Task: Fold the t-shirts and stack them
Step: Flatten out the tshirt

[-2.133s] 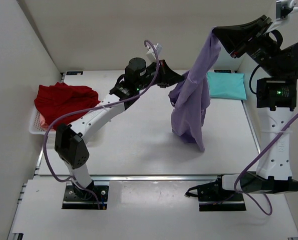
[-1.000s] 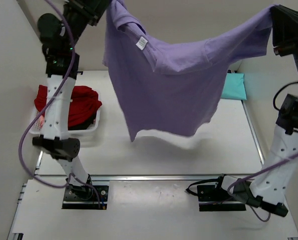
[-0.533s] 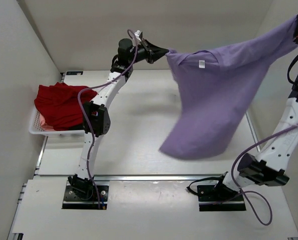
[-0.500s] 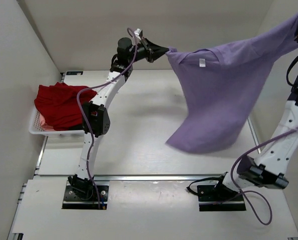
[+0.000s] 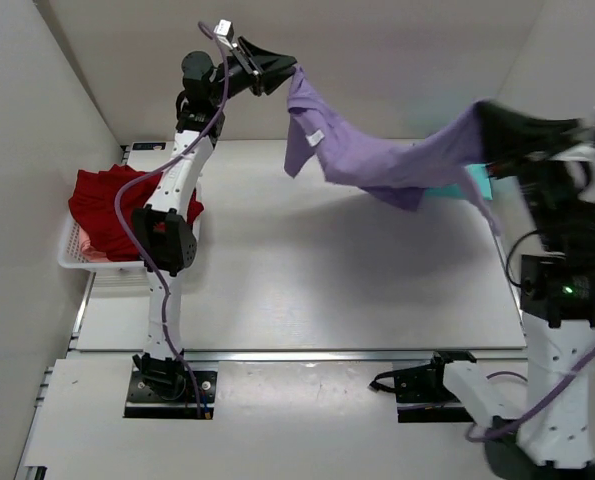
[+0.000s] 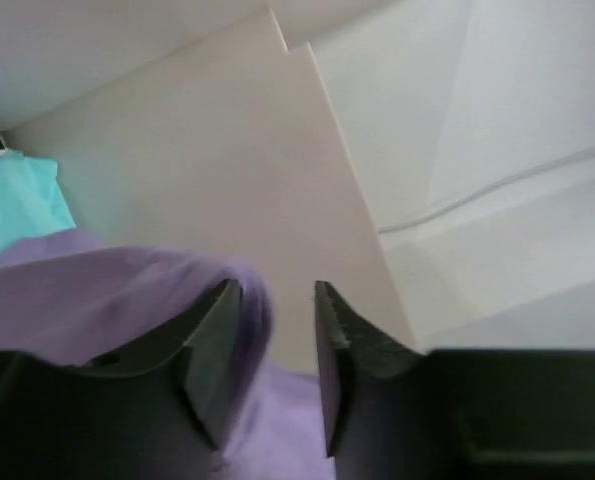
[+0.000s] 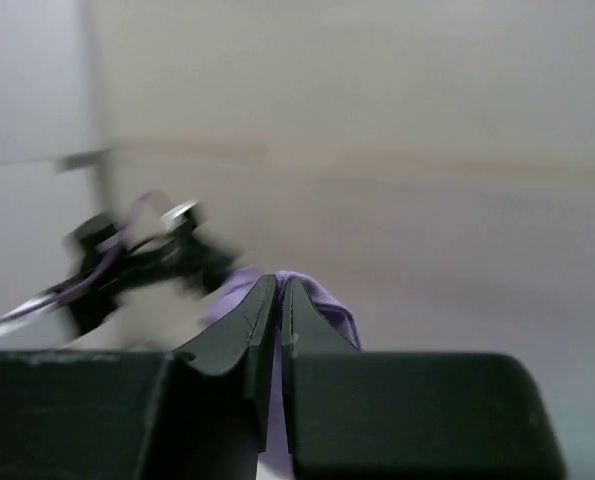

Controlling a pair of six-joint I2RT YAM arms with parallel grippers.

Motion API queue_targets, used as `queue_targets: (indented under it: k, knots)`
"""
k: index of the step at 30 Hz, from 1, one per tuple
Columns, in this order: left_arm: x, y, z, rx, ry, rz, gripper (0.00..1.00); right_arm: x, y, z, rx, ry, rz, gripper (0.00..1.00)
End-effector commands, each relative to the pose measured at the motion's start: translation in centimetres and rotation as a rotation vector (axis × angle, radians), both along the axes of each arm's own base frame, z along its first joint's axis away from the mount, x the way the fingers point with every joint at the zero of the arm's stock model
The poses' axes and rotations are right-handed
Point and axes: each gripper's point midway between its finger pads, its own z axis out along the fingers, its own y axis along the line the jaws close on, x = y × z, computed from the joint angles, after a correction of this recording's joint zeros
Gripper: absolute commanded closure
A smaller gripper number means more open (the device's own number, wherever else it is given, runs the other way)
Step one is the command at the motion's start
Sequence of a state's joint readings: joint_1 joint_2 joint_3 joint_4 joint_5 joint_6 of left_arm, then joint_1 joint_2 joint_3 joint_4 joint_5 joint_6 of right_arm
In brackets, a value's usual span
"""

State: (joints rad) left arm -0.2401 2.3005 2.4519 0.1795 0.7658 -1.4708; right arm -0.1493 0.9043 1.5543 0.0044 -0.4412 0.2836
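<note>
The lavender t-shirt (image 5: 387, 160) hangs in the air over the back of the table, stretched as a sagging band between both grippers. My left gripper (image 5: 289, 66) is raised high at the back. In the left wrist view (image 6: 277, 290) its jaws stand apart, with the lavender cloth (image 6: 97, 290) draped over one finger. My right gripper (image 5: 482, 125), blurred, is shut on the shirt's other end, and the right wrist view (image 7: 280, 280) shows the cloth (image 7: 322, 300) pinched between its jaws. A folded teal t-shirt (image 5: 474, 187) lies at the back right, partly hidden. Red t-shirts (image 5: 117, 205) are heaped in the basket.
The white slotted basket (image 5: 72, 258) stands at the table's left edge. White walls enclose the back and both sides. The table surface (image 5: 307, 280) lies below the hanging shirt.
The shirt hung spread wide between the raised grippers. The right gripper has dropped and moved inward, the left has swung left, and the shirt now sags as a narrow band.
</note>
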Motion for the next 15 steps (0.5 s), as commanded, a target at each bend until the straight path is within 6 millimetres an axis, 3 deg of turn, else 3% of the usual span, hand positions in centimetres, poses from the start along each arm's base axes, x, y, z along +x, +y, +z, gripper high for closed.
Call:
queue_targets:
  k: [1,2,3,4,5,6,7,8,9,10,11,12,14,15]
  knots:
    - [4.3,6.1,-2.0,0.047,0.049,0.182,0.51,5.2,6.1,-9.3,0.009,0.244,0.151,1.00]
    - [4.4,6.6,-2.1,0.044,0.057,0.193,0.49,4.6,9.9,-10.7,0.006,0.284,0.210,1.00]
    - [4.2,8.4,-0.6,0.031,0.030,0.227,0.44,3.2,14.4,-13.2,-0.076,0.309,0.304,1.00]
    - [4.3,9.2,-0.6,0.029,0.037,0.242,0.36,4.1,16.3,-15.8,-0.120,0.364,0.282,1.00]
    - [3.4,11.2,0.9,0.024,0.020,0.264,0.28,3.9,23.0,-20.6,-0.240,0.468,0.483,1.00]
    - [2.7,12.1,1.8,0.032,0.001,0.282,0.26,3.7,25.7,-22.4,-0.255,0.527,0.561,1.00]
    - [2.4,12.0,1.3,0.040,0.018,0.279,0.26,3.2,27.2,-22.3,-0.264,0.517,0.636,1.00]
    - [1.2,12.9,2.8,0.050,-0.016,0.295,0.25,3.1,29.0,-24.0,-0.317,0.539,0.673,1.00]
    - [0.0,12.8,2.9,0.068,-0.021,0.293,0.25,2.5,30.1,-23.3,-0.355,0.496,0.694,1.00]
    - [0.2,13.2,1.1,0.086,0.029,0.299,0.25,2.4,31.2,-23.8,-0.397,0.497,0.736,1.00]
    - [-1.1,13.3,1.1,0.102,0.026,0.299,0.25,2.3,32.3,-24.7,-0.447,0.491,0.767,1.00]
    - [-2.4,13.5,1.7,0.113,0.013,0.303,0.23,2.8,32.3,-24.3,-0.449,0.476,0.766,0.99]
    - [-3.5,13.9,-1.6,0.134,0.093,0.302,0.24,2.8,33.4,-25.3,-0.438,0.484,0.820,1.00]
    - [-5.0,14.0,-0.8,0.132,0.083,0.306,0.23,3.1,33.4,-27.0,-0.452,0.514,0.835,0.98]
